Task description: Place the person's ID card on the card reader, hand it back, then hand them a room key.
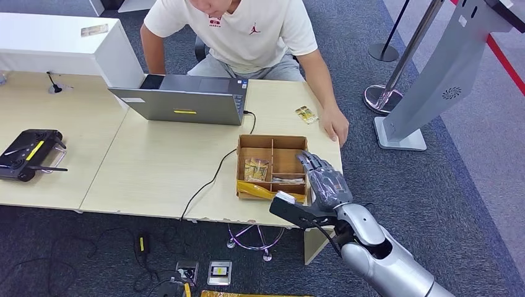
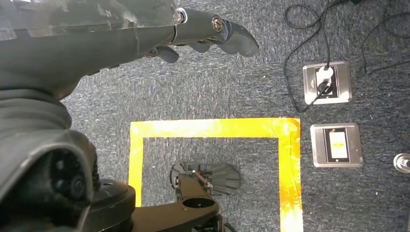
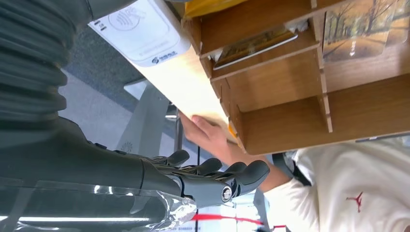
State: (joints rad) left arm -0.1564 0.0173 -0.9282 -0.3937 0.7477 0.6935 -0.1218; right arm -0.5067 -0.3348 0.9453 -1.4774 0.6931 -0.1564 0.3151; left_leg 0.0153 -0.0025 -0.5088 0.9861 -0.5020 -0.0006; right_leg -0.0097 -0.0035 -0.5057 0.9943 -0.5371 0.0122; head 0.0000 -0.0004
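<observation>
Right hand hovers over the table edge, just beside the wooden divided box on its right side, fingers extended and loosely apart, holding nothing. Left hand hangs over the carpet by the yellow floor tape, fingers lightly curled, nothing in it; whether it counts as closed I cannot tell. ID card lies flat on the table ahead of the right hand, past the box, just beside the person's hand, which rests on the table. White card reader sits at the table edge close behind and inboard of the right hand, next to the box's near corner. Room key cards stand in a box compartment to the hand's left. Risks, judged: the card lies flat, so fingertips may slide it rather than lift it; reaching forward could bump the person's hand; the forearm passing close could nudge the box or knock the reader off the edge.
</observation>
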